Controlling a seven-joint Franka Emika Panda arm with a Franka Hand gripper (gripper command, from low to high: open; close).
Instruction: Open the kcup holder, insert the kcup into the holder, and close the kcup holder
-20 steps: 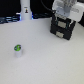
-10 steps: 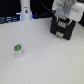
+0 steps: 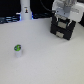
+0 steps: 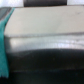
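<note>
Seen in the exterior view: a wide white table [image 3: 47,60], mostly bare between the two task things. Black boxy kcup holder [image 3: 64,29] set near the far edge, toward the exterior view's right, its front face with small light handles turned toward the camera and slightly to the exterior view's left. Long axis of the box hard to judge at this blur; tray not visibly pulled out. White robot arm's jaws [image 3: 65,14] hanging right over the top of the holder, close above or touching it — cannot tell which. Cannot tell either whether the jaws are apart or together; fingers lost in blur.

Tiny white kcup with a green top [image 3: 18,49] standing on the table toward the exterior view's left, well apart from the holder, upright, green top facing up, long axis vertical. Open table on every side of it, nothing close by.

At the far edge, a white bottle-like object [image 3: 25,10] upright against a dark background strip [image 3: 10,19], well apart from both kcup and holder.

Wrist view heavily blurred: a pale grey flat surface [image 4: 45,22] over a dark band [image 4: 47,62], a teal patch [image 4: 4,40] along one side. No fingers discernible there.
</note>
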